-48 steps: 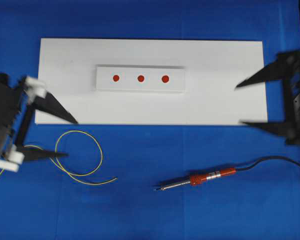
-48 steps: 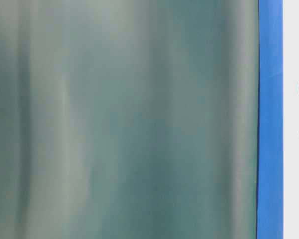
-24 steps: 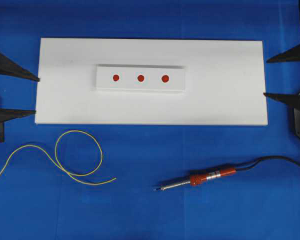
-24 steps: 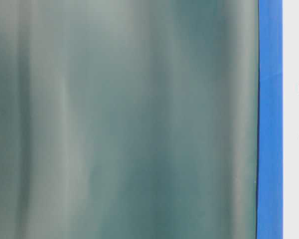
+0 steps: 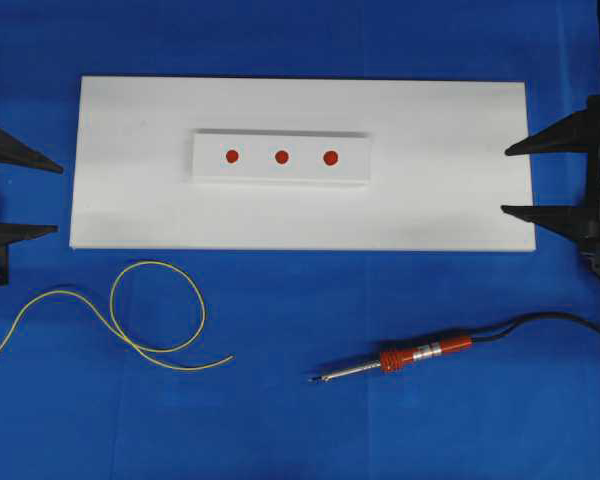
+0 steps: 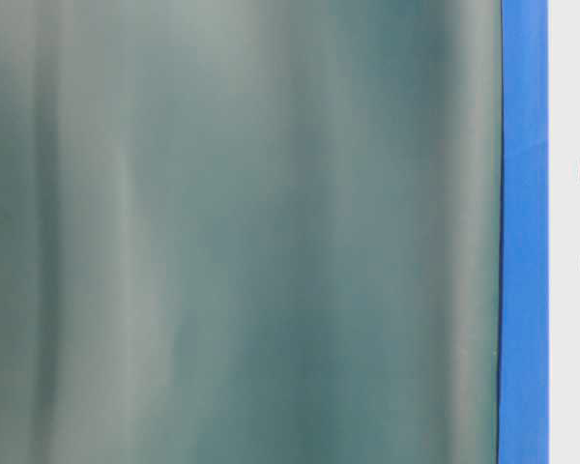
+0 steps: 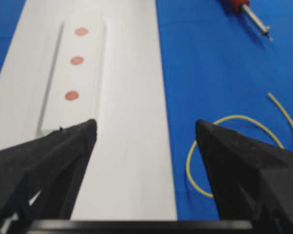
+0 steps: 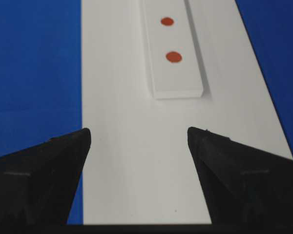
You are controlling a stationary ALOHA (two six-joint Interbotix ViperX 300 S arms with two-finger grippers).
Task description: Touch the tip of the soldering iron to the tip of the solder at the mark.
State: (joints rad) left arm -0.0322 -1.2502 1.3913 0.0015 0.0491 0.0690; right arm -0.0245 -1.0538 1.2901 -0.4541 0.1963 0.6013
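The soldering iron (image 5: pixel 412 354) lies on the blue cloth in front of the board, with its tip (image 5: pixel 314 379) pointing left; its shaft also shows in the left wrist view (image 7: pixel 254 17). The solder (image 5: pixel 158 306) lies curled in a loop at the front left, and its tip (image 5: pixel 230 357) points right. Three red marks (image 5: pixel 281 156) sit on a raised white strip. My left gripper (image 5: pixel 58 199) is open and empty beside the board's left edge. My right gripper (image 5: pixel 505 181) is open and empty over the board's right edge. Both are far from the tools.
The white board (image 5: pixel 440 200) lies across the middle of the blue cloth. The iron's black cord (image 5: pixel 550 320) runs off to the right. The solder's far end leaves the frame at the left. A blurred grey-green surface (image 6: pixel 242 232) fills most of the table-level view.
My left gripper has gone from beside the solder loop up to the board's left edge. My right gripper drew back, came in again over the right edge, and its jaws narrowed somewhat.
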